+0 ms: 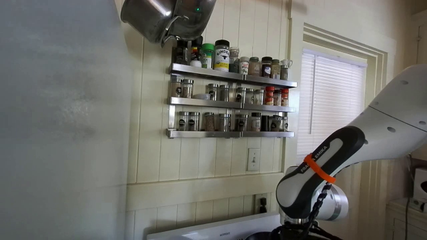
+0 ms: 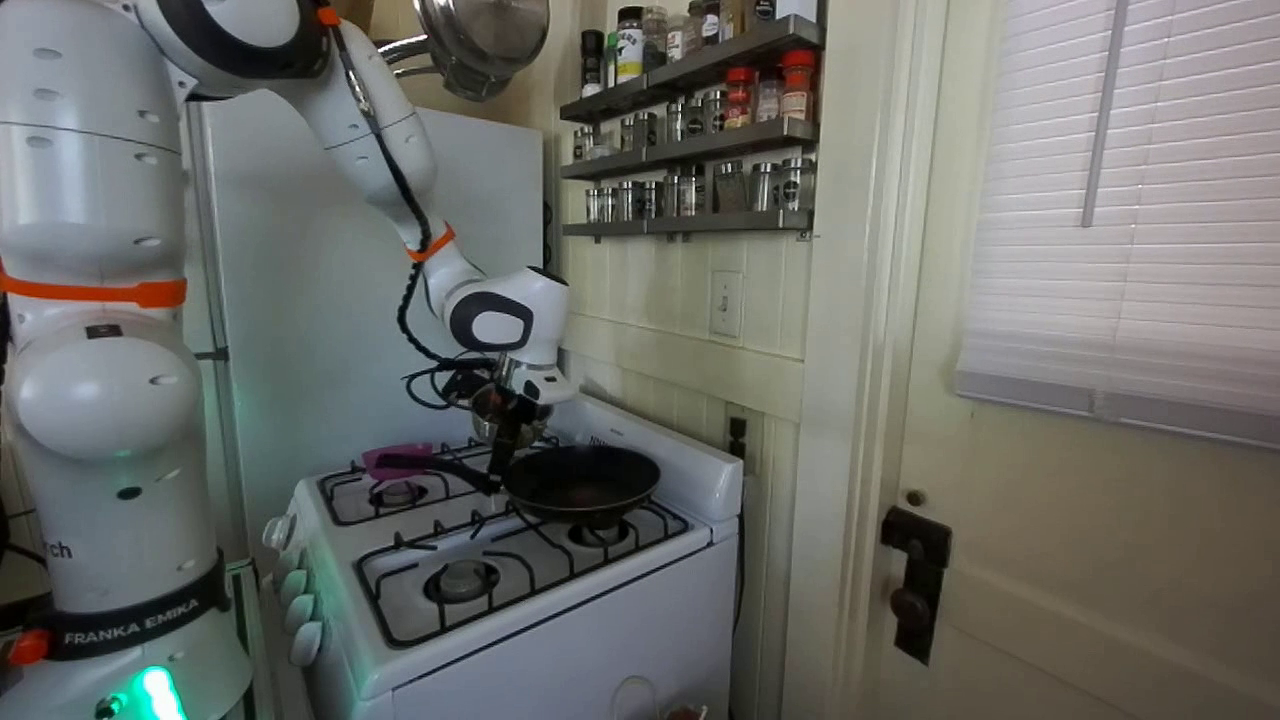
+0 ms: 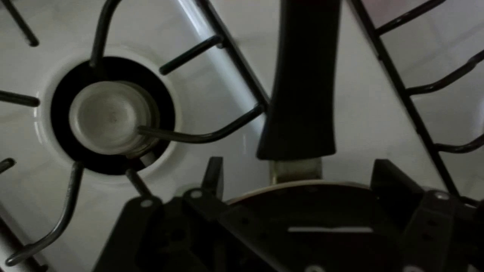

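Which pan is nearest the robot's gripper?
The black frying pan on the stove, right by the open gripper; the silver cookware up high is farther.

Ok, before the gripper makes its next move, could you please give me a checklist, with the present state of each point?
1. Gripper open: ok; its fingers stand wide apart.
2. Pan handle lined up sideways: ok; in the wrist view its metal neck shows between the fingers, with space on both sides.
3. Fingers low enough to close around it: cannot tell; the views do not settle the height.
4. Grip ready for any lift: not ok; nothing is clamped.
5. Uncovered burner beside the handle off: ok, as far as visible; no flame shows.
6. Handle's end free of the purple thing: cannot tell; they overlap in an exterior view.
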`<action>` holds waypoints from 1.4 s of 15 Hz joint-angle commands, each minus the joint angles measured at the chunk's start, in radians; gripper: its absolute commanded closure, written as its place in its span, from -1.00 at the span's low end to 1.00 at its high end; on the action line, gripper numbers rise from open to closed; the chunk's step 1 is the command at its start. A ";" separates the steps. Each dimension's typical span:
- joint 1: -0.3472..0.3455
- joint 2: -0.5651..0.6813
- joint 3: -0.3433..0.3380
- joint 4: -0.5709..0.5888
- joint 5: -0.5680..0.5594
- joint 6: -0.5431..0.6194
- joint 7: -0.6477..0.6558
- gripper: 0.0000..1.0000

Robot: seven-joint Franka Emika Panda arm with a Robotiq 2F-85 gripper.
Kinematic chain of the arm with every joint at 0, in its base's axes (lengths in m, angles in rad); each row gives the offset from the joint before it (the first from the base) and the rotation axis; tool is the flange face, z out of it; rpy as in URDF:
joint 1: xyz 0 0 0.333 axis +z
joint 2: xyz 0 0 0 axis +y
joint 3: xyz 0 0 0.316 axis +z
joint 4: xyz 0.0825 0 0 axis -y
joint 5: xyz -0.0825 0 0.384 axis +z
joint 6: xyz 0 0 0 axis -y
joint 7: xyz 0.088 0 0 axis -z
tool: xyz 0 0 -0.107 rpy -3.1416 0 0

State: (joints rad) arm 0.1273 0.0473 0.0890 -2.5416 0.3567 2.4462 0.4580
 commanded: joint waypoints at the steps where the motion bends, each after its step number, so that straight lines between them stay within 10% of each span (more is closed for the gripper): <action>1: -0.031 -0.115 -0.024 -0.123 -0.137 0.063 -0.006 -1.00; 21: 0.011 -0.165 0.073 -0.237 -0.085 0.321 0.045 -1.00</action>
State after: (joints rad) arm 0.1151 -0.0925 0.1424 -2.7322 0.2300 2.7109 0.4881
